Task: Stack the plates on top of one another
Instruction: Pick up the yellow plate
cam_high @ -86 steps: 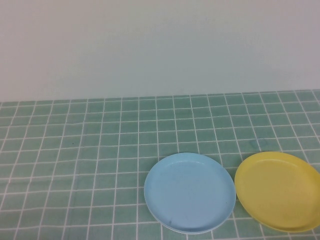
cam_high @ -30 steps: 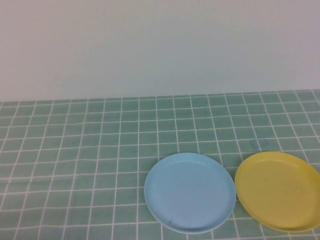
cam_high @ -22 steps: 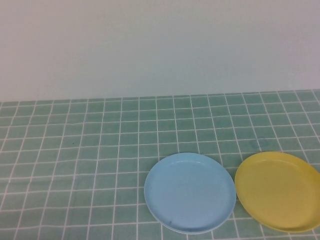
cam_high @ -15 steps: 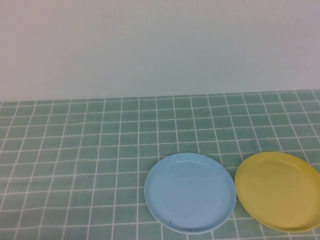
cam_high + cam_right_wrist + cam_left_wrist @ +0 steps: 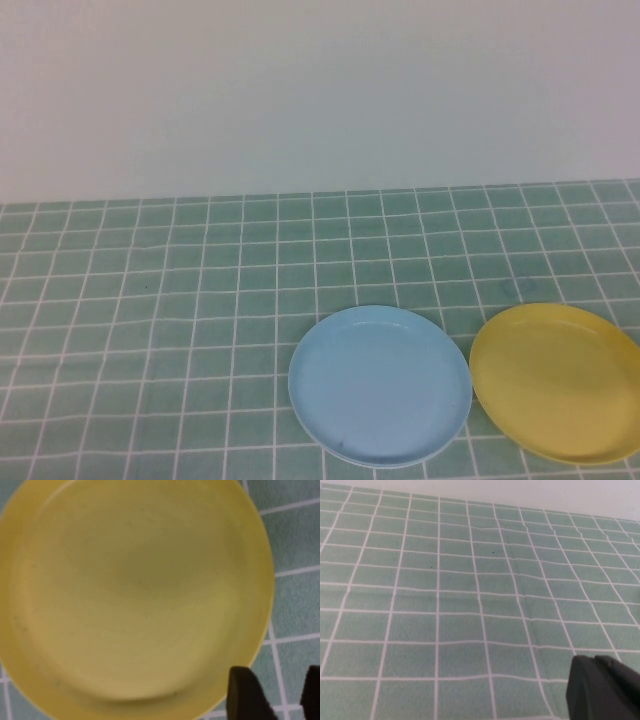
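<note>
Right end effector (image 5: 272, 692): seen only in the right wrist view, two dark fingertips with a clear gap between them, so it's parted, gripping nothing. It hangs over the bench, looking almost straight down. The yellow plate (image 5: 135, 595) fills most of that view; the fingertips sit just beside its rim, over bare green-tiled cloth, and the nearer fingertip (image 5: 245, 695) overlaps the rim edge in the picture. Contact with the plate: can't tell.

Left end effector (image 5: 605, 687): only a dark block of it shows at the corner of the left wrist view. Open or closed: can't tell. It's low over the bench (image 5: 445, 580), camera angled shallow across the tiled cloth. No plate in that view.

Neither arm shows in the high view.

Plates, high view:
- light blue plate (image 5: 380, 386) lies flat on the bench, near edge, a bit right of centre.
- yellow plate (image 5: 556, 382) lies flat to its right, just beside it, with the rims touching. Its right edge runs to the frame edge.
- A thin pale rim peeks out under the near edge of the blue plate; whether that's a separate plate underneath, can't tell.

Bench (image 5: 150, 300) is covered in green cloth with a white grid; a plain pale wall (image 5: 320, 90) stands behind it.
</note>
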Controlling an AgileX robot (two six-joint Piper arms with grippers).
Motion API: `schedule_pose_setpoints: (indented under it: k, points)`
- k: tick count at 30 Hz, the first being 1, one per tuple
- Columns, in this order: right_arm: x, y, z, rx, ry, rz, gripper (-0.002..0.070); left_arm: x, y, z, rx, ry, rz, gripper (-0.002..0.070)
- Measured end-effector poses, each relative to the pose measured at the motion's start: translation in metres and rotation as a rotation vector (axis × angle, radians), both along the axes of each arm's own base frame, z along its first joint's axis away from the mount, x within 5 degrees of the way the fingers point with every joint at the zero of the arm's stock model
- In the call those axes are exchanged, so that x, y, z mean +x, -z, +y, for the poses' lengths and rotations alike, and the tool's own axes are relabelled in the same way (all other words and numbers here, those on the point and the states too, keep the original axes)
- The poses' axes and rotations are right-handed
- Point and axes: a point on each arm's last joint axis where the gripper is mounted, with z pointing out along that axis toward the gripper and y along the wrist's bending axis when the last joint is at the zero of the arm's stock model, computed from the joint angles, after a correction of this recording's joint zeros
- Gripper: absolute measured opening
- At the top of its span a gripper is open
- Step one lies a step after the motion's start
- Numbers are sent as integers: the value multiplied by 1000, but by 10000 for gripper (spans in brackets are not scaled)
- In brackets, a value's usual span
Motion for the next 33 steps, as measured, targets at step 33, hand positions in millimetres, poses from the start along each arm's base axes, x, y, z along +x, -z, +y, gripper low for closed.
schedule_pose_setpoints:
  k: [33]
  points:
    - [39,62,-6,-43,70,17,23,0,0,0,0,0,0,-1]
